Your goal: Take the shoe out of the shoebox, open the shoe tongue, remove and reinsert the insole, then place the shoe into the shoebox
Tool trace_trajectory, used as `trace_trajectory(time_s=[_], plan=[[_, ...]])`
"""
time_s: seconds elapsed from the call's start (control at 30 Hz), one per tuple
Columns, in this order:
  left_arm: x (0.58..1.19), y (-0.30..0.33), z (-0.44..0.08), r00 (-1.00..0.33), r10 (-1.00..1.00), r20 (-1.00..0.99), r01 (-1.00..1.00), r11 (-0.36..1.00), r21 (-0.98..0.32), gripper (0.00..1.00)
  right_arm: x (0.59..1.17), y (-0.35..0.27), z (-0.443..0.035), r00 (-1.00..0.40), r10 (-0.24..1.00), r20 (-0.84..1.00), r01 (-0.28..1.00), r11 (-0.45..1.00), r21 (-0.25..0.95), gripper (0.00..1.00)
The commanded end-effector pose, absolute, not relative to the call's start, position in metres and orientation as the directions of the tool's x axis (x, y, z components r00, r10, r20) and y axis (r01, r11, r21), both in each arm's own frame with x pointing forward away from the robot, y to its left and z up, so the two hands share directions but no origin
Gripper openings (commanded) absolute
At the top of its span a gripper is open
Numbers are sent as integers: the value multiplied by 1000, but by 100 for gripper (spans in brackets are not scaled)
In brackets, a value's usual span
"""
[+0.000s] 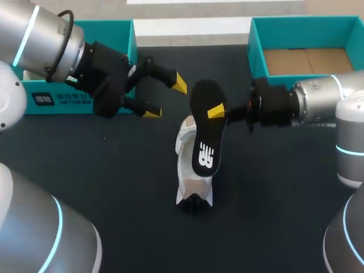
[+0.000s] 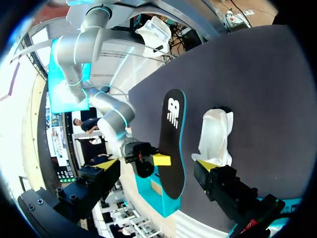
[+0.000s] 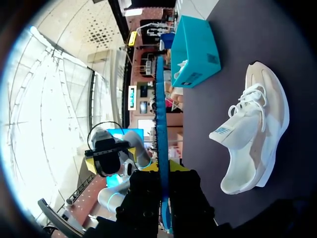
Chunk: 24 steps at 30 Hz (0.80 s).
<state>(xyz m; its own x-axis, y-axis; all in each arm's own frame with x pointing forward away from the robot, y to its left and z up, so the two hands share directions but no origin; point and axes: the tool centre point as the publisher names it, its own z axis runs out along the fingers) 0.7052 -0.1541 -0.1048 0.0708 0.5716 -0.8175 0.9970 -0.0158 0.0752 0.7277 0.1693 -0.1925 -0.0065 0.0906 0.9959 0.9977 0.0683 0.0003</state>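
Pinching the insole [image 1: 205,142] by its edge, our right tool [image 1: 218,112] holds it over the white sneaker [image 1: 190,170]; our left tool [image 1: 166,98] hangs released. Light and floppy, we judge: grasp it mid-length.

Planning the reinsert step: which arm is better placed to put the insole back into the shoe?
Right. The right gripper is shut on the insole, holding it over the white shoe. The left gripper is open and empty beside the shoe, probably better for steadying it.
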Motion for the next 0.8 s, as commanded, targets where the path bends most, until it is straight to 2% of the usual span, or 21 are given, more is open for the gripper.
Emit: trace_trajectory(time_s=[0.03, 0.1, 0.43, 0.8], plan=[[705, -151, -113, 78, 524, -848, 996, -4, 89, 100, 729, 174, -196, -7, 82, 997, 998, 65, 1, 0], [709, -148, -115, 26, 489, -872, 999, 9, 35, 100, 730, 173, -196, -7, 82, 997, 998, 66, 2, 0], [721, -131, -143, 21, 401, -916, 1000, 13, 29, 100, 730, 170, -179, 23, 92, 995, 997, 71, -29, 0], [735, -137, -157, -10, 239, -971, 994, 104, 16, 100, 727, 182, -157, 20, 100, 995, 996, 79, -28, 0]])
